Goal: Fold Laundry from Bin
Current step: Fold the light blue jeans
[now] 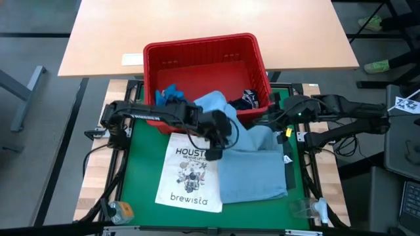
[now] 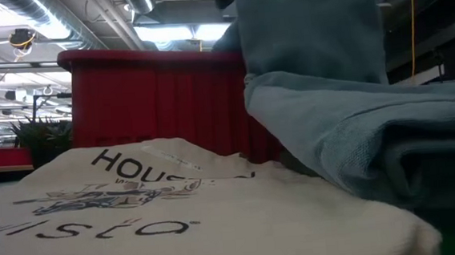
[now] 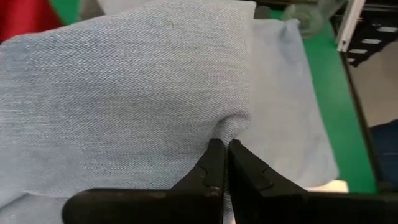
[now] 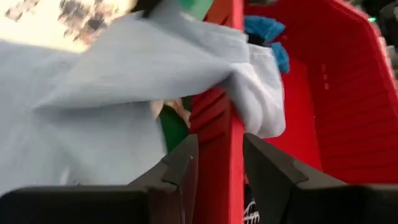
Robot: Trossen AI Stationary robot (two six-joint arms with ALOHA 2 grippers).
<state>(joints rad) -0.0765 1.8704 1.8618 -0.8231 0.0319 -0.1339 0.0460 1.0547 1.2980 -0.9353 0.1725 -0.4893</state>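
High view: we're seeing the left gripper (image 1: 226,131) sitting over the light blue denim shirt (image 1: 252,167), which is draping from the red bin (image 1: 256,56) rim down onto the green mat (image 1: 141,164) beside the white tote bag (image 1: 190,174). A bright blue garment (image 1: 172,94) and a dark navy one (image 1: 248,99) are lying inside the bin. The right gripper (image 1: 279,120) is sitting at the bin's near right corner.

Low view: the denim shirt (image 2: 356,126) is piling up right of the tote bag (image 2: 137,206), bin (image 2: 153,100) behind.

Left wrist: fingers (image 3: 214,171) are pinching shut on a fold of the denim (image 3: 124,93).

Right wrist: the right gripper (image 4: 219,165) is straddling the bin rim (image 4: 233,124), jaws apart, gripping nothing; the denim (image 4: 124,93) is hanging over that rim.
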